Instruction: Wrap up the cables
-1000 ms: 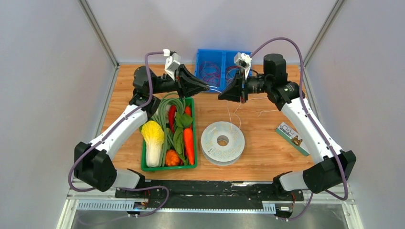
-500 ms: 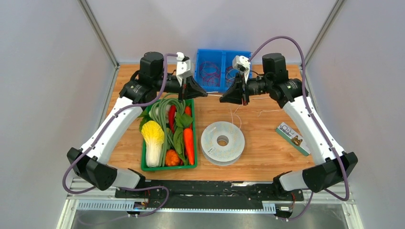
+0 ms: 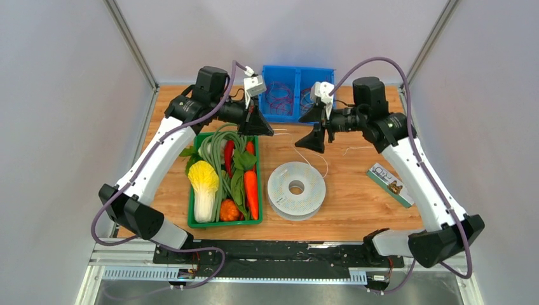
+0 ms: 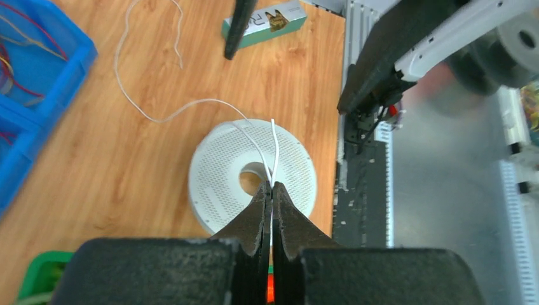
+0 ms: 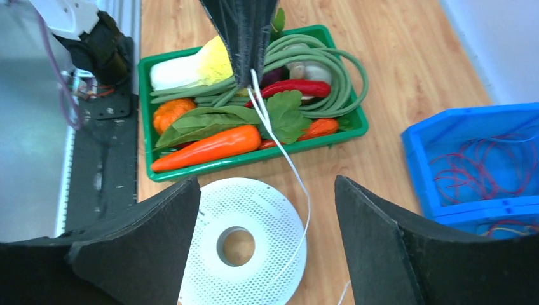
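The pale-grey round spool (image 3: 296, 189) lies flat on the wooden table, in front of both grippers. The cables are one thin white wire (image 4: 191, 107) running from the spool (image 4: 216, 171) up into my left gripper (image 4: 271, 187), which is shut on it. A loose stretch trails over the table (image 3: 316, 159). In the top view my left gripper (image 3: 272, 132) hangs over the tray's far right corner. My right gripper (image 3: 310, 129) faces it a short gap away. It is open (image 5: 266, 184), with nothing between its fingers; the wire (image 5: 299, 178) hangs free below.
A green tray (image 3: 191, 210) of toy vegetables sits left of the spool. A blue bin (image 3: 270, 73) with purple and red wire coils stands at the back. A small green-and-white box (image 3: 389, 184) lies at the right.
My right gripper has opened and let go of the wire. My left gripper closed on the wire and sank a little; the wire now sags toward the spool.
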You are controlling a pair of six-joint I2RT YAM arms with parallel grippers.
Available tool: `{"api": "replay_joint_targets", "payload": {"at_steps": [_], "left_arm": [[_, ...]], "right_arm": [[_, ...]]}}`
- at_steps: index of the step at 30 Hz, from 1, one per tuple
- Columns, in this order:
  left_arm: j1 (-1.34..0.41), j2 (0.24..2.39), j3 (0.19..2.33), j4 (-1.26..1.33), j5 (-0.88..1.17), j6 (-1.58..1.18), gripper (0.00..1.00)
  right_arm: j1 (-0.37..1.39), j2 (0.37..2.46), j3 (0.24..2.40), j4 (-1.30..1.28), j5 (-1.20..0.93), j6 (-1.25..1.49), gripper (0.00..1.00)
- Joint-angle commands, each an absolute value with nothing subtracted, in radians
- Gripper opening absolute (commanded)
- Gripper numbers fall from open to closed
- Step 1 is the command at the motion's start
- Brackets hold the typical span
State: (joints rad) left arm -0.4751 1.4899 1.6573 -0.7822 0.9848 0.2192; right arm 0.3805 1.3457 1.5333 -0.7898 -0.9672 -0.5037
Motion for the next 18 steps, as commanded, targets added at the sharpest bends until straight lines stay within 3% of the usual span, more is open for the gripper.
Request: {"api": "replay_joint_targets", "payload": {"at_steps": [1,8,15,18], "left_arm": [[-0.474,1.516,1.706,-0.816,0.992,0.007,0.0],[-0.472,1.52,1.66,-0.743,1.008,-0.25,0.0],[-0.472,1.49,1.591,-0.648,1.0,-0.455,0.0],[-0.474,1.473,1.539,-0.577,1.025,-0.537,0.0]], "right_arm": [[0.46,1.208,1.424,-0.545,-0.812,-0.548,0.8],[0.598,1.098,1.247,-0.341,-0.542,-0.727,0.77],[0.667,1.108,1.207,-0.331,-0.468,-0.821,0.73],[0.684,1.111,1.195,-0.318,-0.443,-0.834,0.67]]}}
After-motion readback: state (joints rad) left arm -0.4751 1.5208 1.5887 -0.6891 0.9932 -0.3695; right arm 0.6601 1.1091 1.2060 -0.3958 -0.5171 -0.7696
